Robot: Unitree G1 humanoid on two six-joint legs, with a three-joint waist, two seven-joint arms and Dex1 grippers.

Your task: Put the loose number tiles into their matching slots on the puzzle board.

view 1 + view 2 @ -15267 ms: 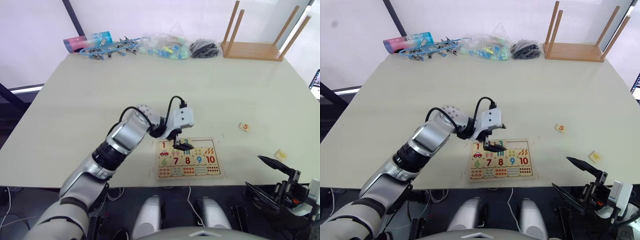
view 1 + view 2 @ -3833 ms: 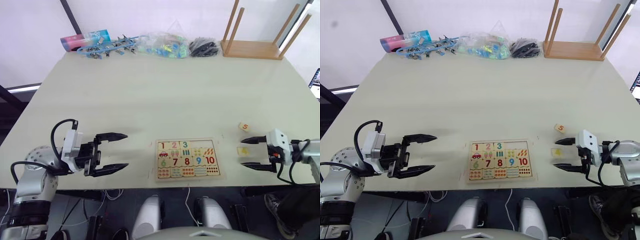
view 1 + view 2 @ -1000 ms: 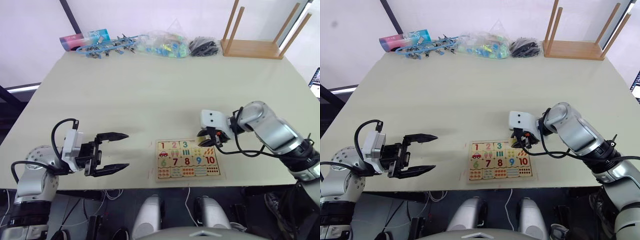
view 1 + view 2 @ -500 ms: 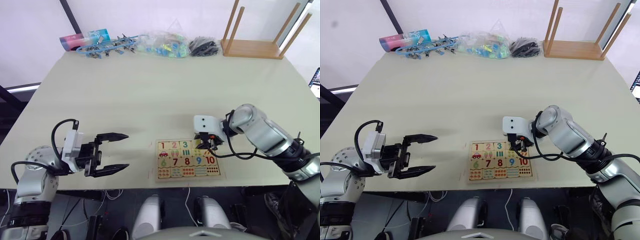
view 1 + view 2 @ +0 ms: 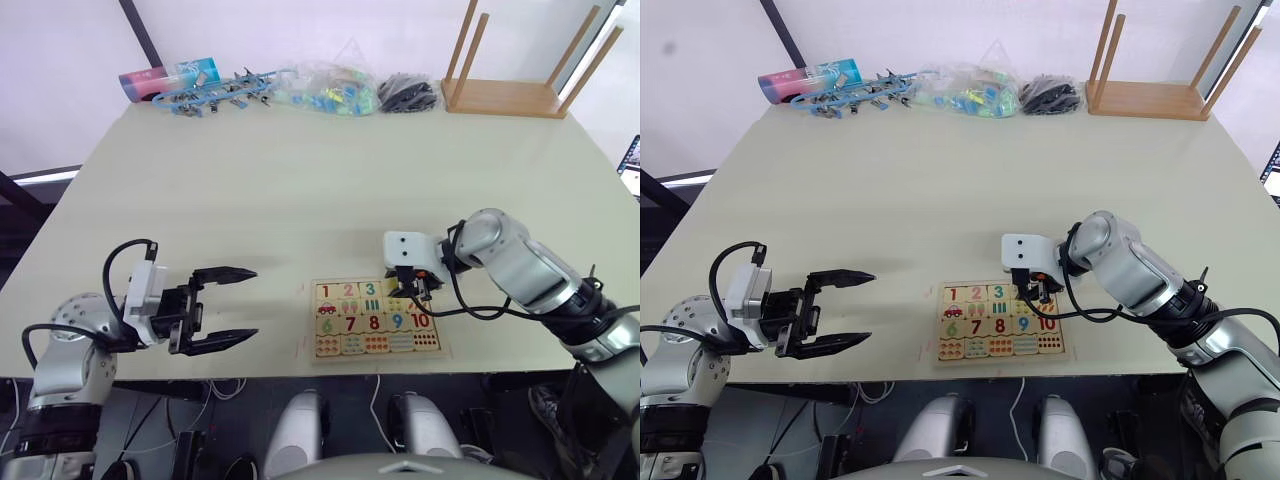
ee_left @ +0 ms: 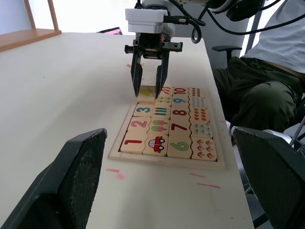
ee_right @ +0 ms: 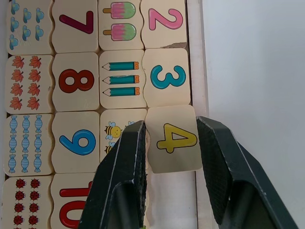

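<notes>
Two black fingers of the left gripper [image 5: 222, 305] stand spread wide with nothing between them, well to the left of the puzzle board [image 5: 376, 318]. Over the board's top row the right gripper [image 7: 169, 143] points down with the yellow 4 tile [image 7: 174, 138] between its fingers, the tile slightly askew at its slot, just beside the green 3 tile [image 7: 167, 77]; whether the fingers press the tile cannot be told. Beyond the grippers, a wooden stand [image 5: 512, 72] sits at the table's far edge.
</notes>
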